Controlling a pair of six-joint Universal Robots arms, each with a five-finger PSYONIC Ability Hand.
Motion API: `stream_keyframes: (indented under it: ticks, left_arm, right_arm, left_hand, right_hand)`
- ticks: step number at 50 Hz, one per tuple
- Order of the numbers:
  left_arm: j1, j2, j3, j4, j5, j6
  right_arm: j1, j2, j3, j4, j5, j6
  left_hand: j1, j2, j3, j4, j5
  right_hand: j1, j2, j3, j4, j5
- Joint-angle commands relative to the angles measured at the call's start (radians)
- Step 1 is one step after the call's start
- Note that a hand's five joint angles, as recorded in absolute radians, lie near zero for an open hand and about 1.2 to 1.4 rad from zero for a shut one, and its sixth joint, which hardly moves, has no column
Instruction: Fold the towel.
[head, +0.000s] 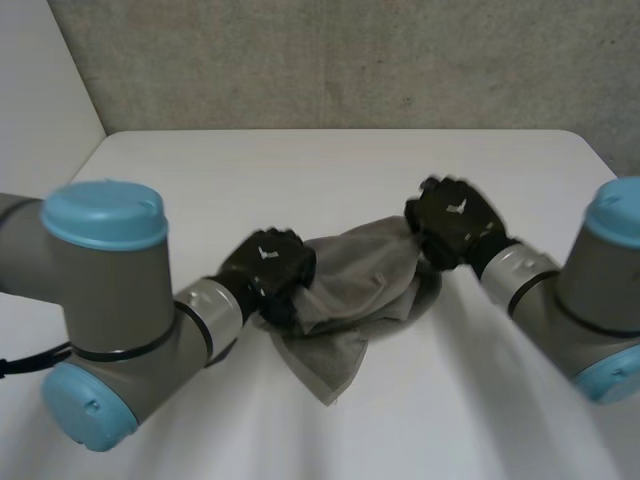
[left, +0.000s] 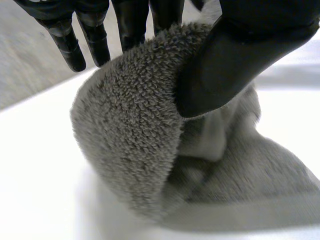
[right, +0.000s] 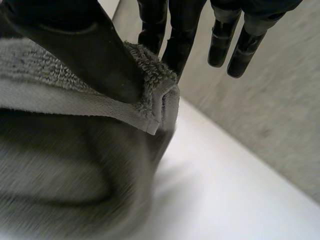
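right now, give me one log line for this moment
left hand: pinching towel | right hand: pinching towel corner | towel: bunched between hands, tail on table | fold: not done

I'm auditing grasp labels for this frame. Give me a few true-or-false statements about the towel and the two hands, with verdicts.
1. The left hand pinches the grey terry towel between thumb and fingers. True.
2. The right hand is open and clear of the towel. False: its thumb pins a hemmed corner against its fingers.
3. The towel lies flat and spread out on the white table. False: it is bunched up between the two hands.
4. Both hands hold the towel at once. True.
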Motion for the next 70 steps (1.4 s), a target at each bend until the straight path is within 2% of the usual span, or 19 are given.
stream_keyframes:
  ticks: [1, 5, 14, 21, 25, 30, 35, 38, 45, 46, 47, 48, 49, 50, 51, 57, 63, 66, 70]
  left_arm:
    - [0.048, 0.119, -0.009, 0.047, -0.05, -0.095]
    - [0.112, 0.19, -0.018, 0.08, -0.054, -0.18]
    - [0.176, 0.291, -0.101, 0.084, -0.042, -0.343]
    - [0.201, 0.41, -0.144, 0.093, -0.021, -0.359]
    - [0.277, 0.481, -0.138, 0.116, -0.021, -0.348]
    - [0.356, 0.495, -0.124, 0.121, -0.005, -0.351]
    - [0.388, 0.494, -0.126, 0.123, -0.002, -0.348]
    - [0.422, 0.486, -0.135, 0.124, -0.002, -0.348]
    - [0.497, 0.4, -0.176, 0.127, -0.005, -0.348]
    - [0.515, 0.371, -0.183, 0.13, -0.004, -0.348]
    - [0.515, 0.371, -0.183, 0.13, -0.004, -0.348]
    - [0.535, 0.351, -0.189, 0.126, -0.002, -0.346]
    - [0.552, 0.336, -0.193, 0.123, -0.002, -0.343]
    - [0.552, 0.336, -0.193, 0.123, -0.002, -0.343]
    - [0.564, 0.331, -0.202, 0.123, -0.002, -0.343]
    - [0.618, 0.34, -0.221, 0.129, -0.002, -0.343]
    - [0.627, 0.346, -0.218, 0.132, -0.001, -0.343]
    - [0.614, 0.349, -0.219, 0.132, 0.004, -0.343]
    - [0.556, 0.357, -0.222, 0.129, 0.059, -0.343]
  right_arm:
    - [-0.079, -0.182, -0.018, 0.052, -0.057, 0.1]
    - [-0.098, -0.245, -0.033, 0.083, -0.121, 0.153]
    - [-0.067, -0.271, -0.098, 0.187, -0.164, 0.218]
    - [-0.019, -0.295, -0.219, 0.195, -0.15, 0.219]
    - [-0.013, -0.288, -0.245, 0.195, -0.15, 0.219]
    - [0.018, -0.235, -0.254, 0.19, -0.15, 0.227]
    - [0.16, -0.138, -0.294, 0.168, -0.152, 0.264]
    - [0.192, -0.101, -0.305, 0.149, -0.15, 0.279]
    - [0.338, 0.12, -0.391, 0.089, -0.129, 0.405]
    - [0.338, 0.12, -0.391, 0.089, -0.129, 0.405]
    - [0.359, 0.154, -0.397, 0.094, -0.135, 0.406]
    - [0.375, 0.172, -0.391, 0.098, -0.137, 0.406]
    - [0.375, 0.173, -0.391, 0.098, -0.137, 0.406]
    - [0.386, 0.177, -0.382, 0.109, -0.138, 0.405]
    - [0.389, 0.176, -0.366, 0.12, -0.141, 0.4]
    - [0.372, 0.111, -0.32, 0.134, -0.138, 0.386]
    - [0.249, -0.013, -0.219, 0.149, -0.127, 0.382]
    - [0.188, -0.048, -0.167, 0.152, -0.124, 0.37]
    - [0.128, -0.059, -0.101, 0.152, -0.115, 0.336]
  left_hand:
    - [0.107, 0.109, -0.051, -0.059, 0.085]
    - [0.107, 0.109, -0.051, -0.059, 0.085]
    - [0.107, 0.109, -0.051, -0.059, 0.085]
    - [0.107, 0.109, -0.051, -0.059, 0.085]
    - [0.107, 0.109, -0.051, -0.059, 0.085]
    - [0.107, 0.109, -0.051, -0.059, 0.085]
    - [0.107, 0.109, -0.051, -0.059, 0.085]
    - [0.107, 0.109, -0.051, -0.059, 0.085]
    - [0.107, 0.109, -0.051, -0.059, 0.085]
    - [-0.058, -0.056, -0.051, -0.059, -0.081]
    - [-0.06, -0.058, -0.051, -0.059, -0.082]
    - [-0.417, -0.416, -0.051, -0.059, -0.44]
    - [-0.819, -0.817, -0.051, -0.059, -0.842]
    - [-0.823, -0.821, -0.051, -0.059, -0.846]
    - [-1.07, -1.069, -0.051, -0.059, -1.093]
    - [-1.099, -1.097, -0.051, -0.059, -1.122]
    - [-1.099, -1.097, -0.051, -0.059, -1.122]
    - [-1.099, -1.097, -0.051, -0.059, -1.122]
    - [-1.099, -1.097, -0.051, -0.059, -1.122]
  right_hand:
    - [0.088, 0.096, -0.043, -0.076, 0.069]
    - [0.088, 0.096, -0.043, -0.076, 0.069]
    - [0.088, 0.096, -0.043, -0.076, 0.069]
    - [0.088, 0.096, -0.043, -0.076, 0.069]
    - [0.088, 0.096, -0.043, -0.076, 0.069]
    - [0.088, 0.096, -0.043, -0.076, 0.069]
    - [0.088, 0.096, -0.043, -0.076, 0.069]
    - [0.088, 0.096, -0.043, -0.076, 0.069]
    - [0.088, 0.096, -0.043, -0.076, 0.069]
    - [0.088, 0.096, -0.043, -0.076, 0.069]
    - [0.088, 0.096, -0.043, -0.076, 0.069]
    - [-0.37, -0.362, -0.043, -0.076, -0.389]
    - [-0.375, -0.367, -0.043, -0.076, -0.394]
    - [-0.941, -0.934, -0.043, -0.076, -0.961]
    - [-1.134, -1.126, -0.043, -0.076, -1.153]
    - [-1.134, -1.126, -0.043, -0.076, -1.153]
    - [-1.134, -1.126, -0.043, -0.076, -1.153]
    - [-1.134, -1.126, -0.043, -0.076, -1.153]
    - [-1.134, -1.126, -0.043, -0.076, -1.153]
